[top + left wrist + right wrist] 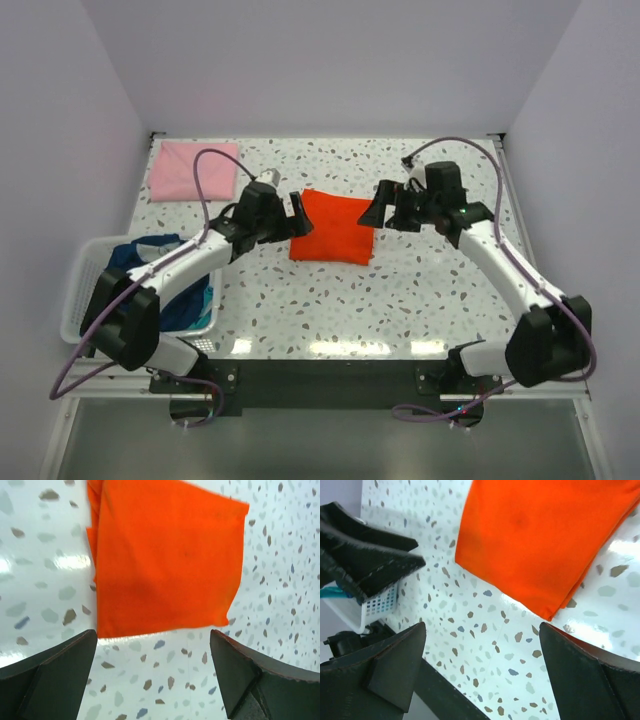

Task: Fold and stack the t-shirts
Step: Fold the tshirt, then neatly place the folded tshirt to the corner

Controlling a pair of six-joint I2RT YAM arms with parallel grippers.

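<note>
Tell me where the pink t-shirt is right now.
In the top view the pink t-shirt lies folded at the far left corner of the table, beyond the white basket and left of the orange-red t-shirt.

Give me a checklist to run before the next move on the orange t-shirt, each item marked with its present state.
1. Left claw open: ok, jaws wide.
2. Right claw open: ok, jaws wide.
3. Both claws free of cloth: ok, they flank the orange t-shirt without gripping it.
4. Orange t-shirt folded: ok, it lies as a flat rectangle mid-table.
5. Orange t-shirt stacked on the pink t-shirt: not ok, the pink one lies apart at the far left corner.
6. White basket emptied: not ok, blue and teal cloth sits in it.
</note>
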